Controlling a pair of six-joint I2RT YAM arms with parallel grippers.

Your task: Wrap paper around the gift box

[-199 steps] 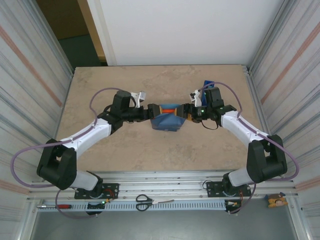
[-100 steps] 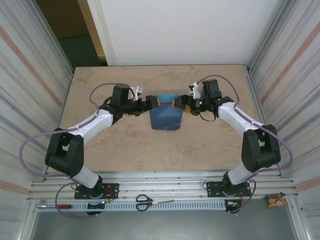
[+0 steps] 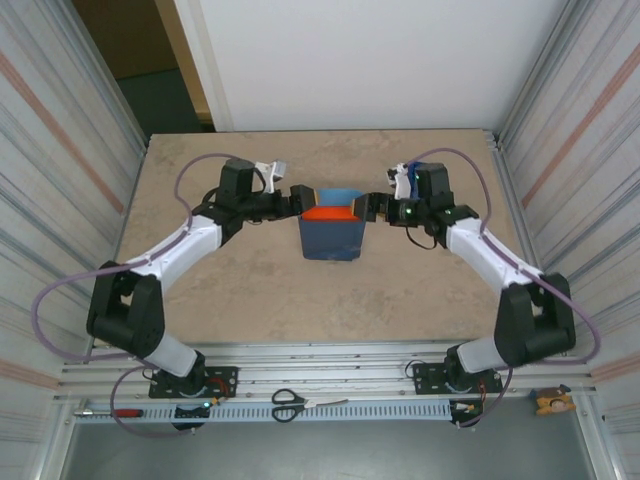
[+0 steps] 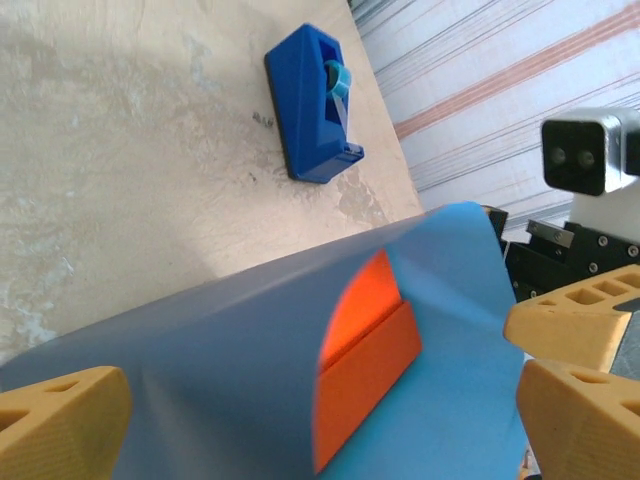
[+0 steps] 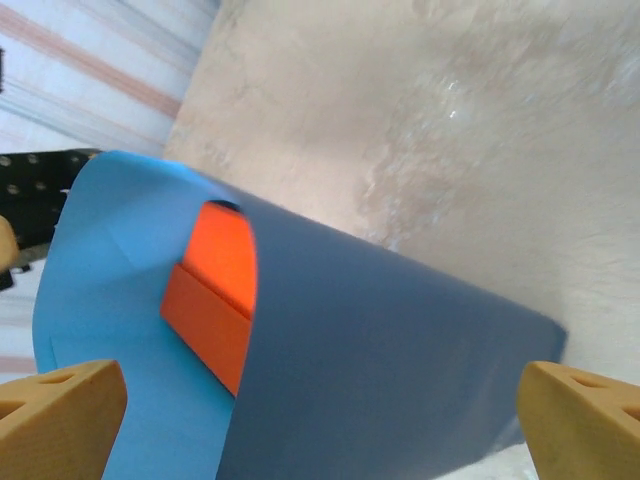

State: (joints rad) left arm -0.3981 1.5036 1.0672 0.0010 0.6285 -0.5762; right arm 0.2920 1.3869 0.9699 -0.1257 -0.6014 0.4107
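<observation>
Finding the gift box (image 3: 328,213) mid-worktop, resting on the light face of the paper (image 3: 330,238), w/ the near flap arching up and over it, dark face out. Catching orange through the open end of that arch in both wrist views, and from above too, so covering only part of the box. Judging this as mid-fold: draping one flap across, not yet creasing or taping.

Flanking the box w/ the left gripper (image 3: 303,200) at its left end and the right gripper (image 3: 358,207) at its right end. Holding both sets of jaws gaping wide, gripping nothing, keeping fingers clear on either side of the sheet. Prob. waiting there to catch the flap ends, and expecting springy paper to lift w/o a hold.

Noting a blue tape dispenser (image 4: 312,103) beyond the box, apart from the sheet, likely parked close for sealing. Working on a beige stone-look worktop (image 3: 200,300), between striped curtain side walls (image 3: 60,150), w/ a white panel (image 3: 350,60) behind. Spotting scissors (image 3: 288,403) on the front rail, well apart.
</observation>
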